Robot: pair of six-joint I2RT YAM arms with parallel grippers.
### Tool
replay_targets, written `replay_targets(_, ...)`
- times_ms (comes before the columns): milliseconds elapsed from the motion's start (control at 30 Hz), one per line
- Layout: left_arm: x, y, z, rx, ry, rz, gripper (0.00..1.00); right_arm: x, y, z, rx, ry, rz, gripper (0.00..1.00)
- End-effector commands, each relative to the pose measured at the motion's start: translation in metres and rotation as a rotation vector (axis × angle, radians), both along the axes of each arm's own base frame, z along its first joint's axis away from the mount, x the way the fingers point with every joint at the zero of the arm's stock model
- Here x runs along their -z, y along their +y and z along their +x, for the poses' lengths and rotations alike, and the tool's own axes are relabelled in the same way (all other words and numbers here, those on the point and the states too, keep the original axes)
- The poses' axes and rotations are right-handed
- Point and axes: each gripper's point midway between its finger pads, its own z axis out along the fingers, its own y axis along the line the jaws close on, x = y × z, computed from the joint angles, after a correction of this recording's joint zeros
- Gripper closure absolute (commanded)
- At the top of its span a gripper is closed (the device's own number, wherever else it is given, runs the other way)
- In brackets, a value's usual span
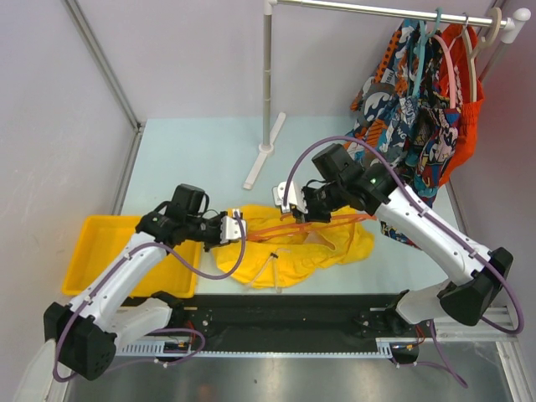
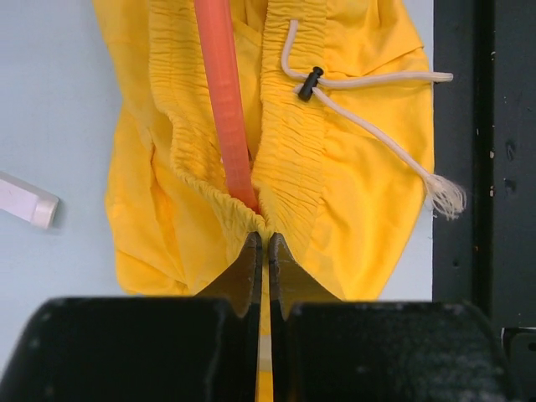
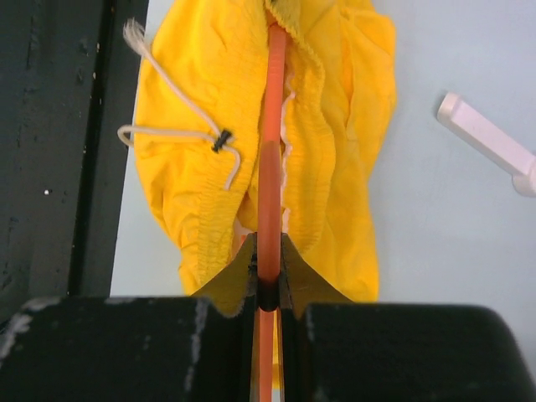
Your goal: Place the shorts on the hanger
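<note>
The yellow shorts (image 1: 293, 255) lie crumpled on the table near the front edge. The thin orange hanger (image 1: 289, 228) lies across them, one arm running into the waistband opening. My left gripper (image 1: 237, 228) is shut on the elastic waistband at the shorts' left end; in the left wrist view it (image 2: 261, 239) pinches the gathered fabric (image 2: 352, 184) just beside the hanger bar (image 2: 222, 92). My right gripper (image 1: 297, 213) is shut on the hanger; the right wrist view shows its tips (image 3: 268, 268) clamping the orange bar (image 3: 270, 151) above the shorts (image 3: 335, 126). The pale drawstring (image 2: 368, 84) hangs loose.
A yellow tray (image 1: 105, 251) sits at the left. A white clothes rack pole (image 1: 267, 84) stands at the back, its foot (image 1: 254, 174) on the table. Cartoon-print shorts (image 1: 402, 109) and an orange-red garment (image 1: 471, 117) hang at the right. A black rail (image 1: 285, 314) runs along the front edge.
</note>
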Motion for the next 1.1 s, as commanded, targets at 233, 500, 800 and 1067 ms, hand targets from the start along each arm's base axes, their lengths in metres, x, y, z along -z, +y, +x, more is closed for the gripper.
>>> replay_targets(233,-0.032,-0.010,-0.001,-0.011,-0.070,-0.100,0.83,-0.043,0.027,-0.016,-0.060,-0.009,0.216,1.00)
replay_targets(500,-0.015,0.005,0.002,-0.060,-0.061,-0.057,0.36,-0.043,0.025,-0.016,-0.071,-0.013,0.235,1.00)
replay_targets(800,-0.014,-0.007,0.005,-0.036,-0.011,-0.092,0.35,-0.034,0.031,-0.018,-0.088,-0.011,0.215,1.00)
replay_targets(1067,0.011,0.003,0.000,-0.030,0.004,-0.028,0.31,-0.014,0.036,-0.008,-0.075,-0.014,0.161,1.00)
